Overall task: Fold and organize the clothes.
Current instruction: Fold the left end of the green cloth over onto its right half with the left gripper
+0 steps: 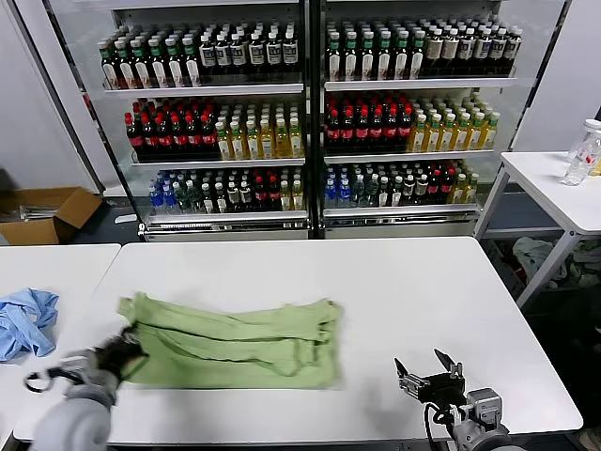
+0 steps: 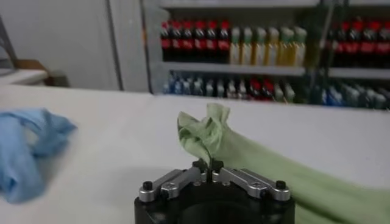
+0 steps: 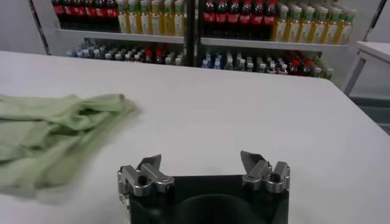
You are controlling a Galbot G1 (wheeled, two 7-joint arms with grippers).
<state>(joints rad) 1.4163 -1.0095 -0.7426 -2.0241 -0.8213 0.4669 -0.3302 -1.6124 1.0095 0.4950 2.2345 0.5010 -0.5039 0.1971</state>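
The light green shirt (image 1: 235, 343) lies folded into a wide band on the white table (image 1: 394, 291), left of centre. No print or buttons show. My left gripper (image 1: 120, 353) is shut on the shirt's left end; in the left wrist view the cloth (image 2: 207, 131) bunches up from between the closed fingertips of the left gripper (image 2: 208, 164). My right gripper (image 1: 428, 372) is open and empty near the table's front edge, to the right of the shirt. In the right wrist view the right gripper (image 3: 201, 163) hangs over bare table, with the shirt (image 3: 55, 131) off to one side.
A light blue cloth (image 1: 23, 319) lies crumpled on the neighbouring table at the left, also showing in the left wrist view (image 2: 27, 149). Drink coolers (image 1: 300, 113) stand behind the table. A small white table (image 1: 554, 183) with a bottle stands at the right. A cardboard box (image 1: 42, 214) sits on the floor at the left.
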